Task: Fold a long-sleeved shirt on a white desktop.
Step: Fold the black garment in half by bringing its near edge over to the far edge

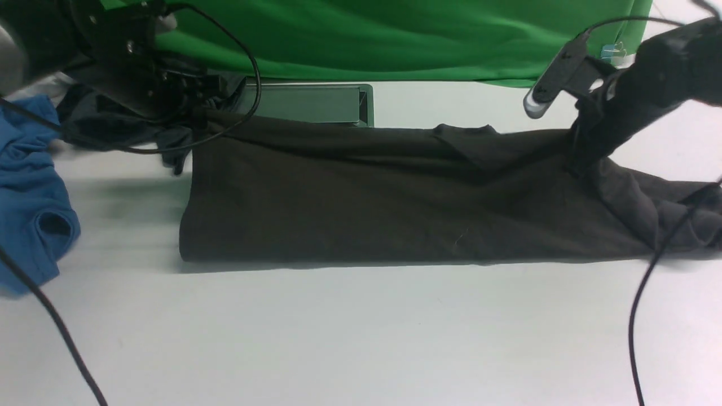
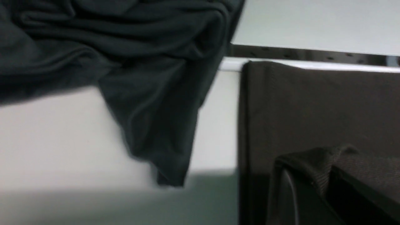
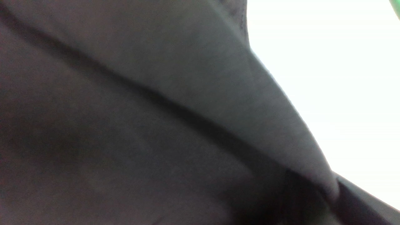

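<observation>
Black left gripper (image 1: 197, 113) clamped on long-sleeved shirt (image 1: 366, 208) far-left corner, right gripper (image 1: 578, 155) clamped on far-right edge. Left wrist view alone shows hem draped over a finger (image 2: 300, 203); front view hides it. Shirt spans mid white desktop (image 1: 361, 338), long axis left-right, sleeve bunched right.

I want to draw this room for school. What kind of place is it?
Probably a robot test lab, not a home. A green cloth backdrop hangs behind a white desktop with a cable slot, and the robot's cabled left arm and right arm handle a long-sleeved shirt.
</observation>
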Robot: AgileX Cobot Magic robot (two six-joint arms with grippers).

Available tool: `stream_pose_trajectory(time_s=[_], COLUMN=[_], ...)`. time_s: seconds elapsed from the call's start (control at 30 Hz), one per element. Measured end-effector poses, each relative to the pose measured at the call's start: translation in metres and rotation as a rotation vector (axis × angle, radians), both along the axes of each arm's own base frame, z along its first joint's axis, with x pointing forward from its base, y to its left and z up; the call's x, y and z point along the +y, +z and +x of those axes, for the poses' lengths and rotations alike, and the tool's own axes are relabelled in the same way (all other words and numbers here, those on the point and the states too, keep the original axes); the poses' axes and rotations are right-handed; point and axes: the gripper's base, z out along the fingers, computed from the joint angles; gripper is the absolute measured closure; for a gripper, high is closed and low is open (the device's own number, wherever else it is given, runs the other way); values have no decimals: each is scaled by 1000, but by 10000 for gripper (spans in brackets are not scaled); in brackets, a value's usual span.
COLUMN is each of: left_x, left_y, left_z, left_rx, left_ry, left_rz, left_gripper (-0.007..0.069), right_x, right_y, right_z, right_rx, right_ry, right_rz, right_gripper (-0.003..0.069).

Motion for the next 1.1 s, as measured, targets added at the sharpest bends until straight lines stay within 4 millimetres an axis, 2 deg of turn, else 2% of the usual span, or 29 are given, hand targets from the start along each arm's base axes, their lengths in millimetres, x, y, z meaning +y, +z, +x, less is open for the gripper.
stream_pose_trajectory(time_s=[0.03,0.13,0.17,0.27,0.43,0.5,0.57,0.6,0.63,0.7,0.8,0.87,0.9,0.97,1.0,1.03,1.07,1.1], left_x=[0,1,1,1,3,3,4,4,4,4,4,3,1,-2,-8,-19,-19,-28], left_y=[0,-23,-24,-35,-43,-44,-43,-43,-41,-39,-23,-7,4,18,34,52,54,63], left_z=[0,9,10,14,20,23,25,25,26,26,24,21,17,13,5,-6,-7,-14], left_rx=[-2,22,23,18,-22,-47,-77,-85,-100,-106,-140,-169,-186,-206,-216,-216,-215,-222], left_ry=[0,6,6,14,16,7,9,9,8,8,2,-20,-53,-92,-137,-205,-207,-263], left_rz=[0,2,2,5,19,33,41,43,48,49,49,51,65,83,92,103,102,114], left_gripper=[579,579,579,578,524,470,410,389,324,284,202,192,199,226,288,404,404,502], right_x=[0,1,1,3,2,1,-1,-2,-3,-2,13,29,40,49,60,67,67,69], right_y=[1,-16,-16,-24,-25,-21,-10,-5,15,30,60,59,54,44,29,9,9,-5], right_z=[1,14,14,20,27,27,24,23,17,12,-5,-12,-16,-18,-18,-16,-16,-12], right_rx=[-4,-3,-4,-30,-103,-121,-131,-133,-149,-158,-101,-17,37,98,157,203,203,219], right_ry=[0,-16,-17,-15,-60,-97,-144,-159,-214,-251,-290,-262,-228,-208,-190,-183,-182,-185], right_rz=[1,15,15,29,70,86,108,115,149,190,346,420,442,459,466,462,463,458], right_gripper=[620,616,615,557,249,183,164,165,188,214,383,518,575,603,626,636,637,640])
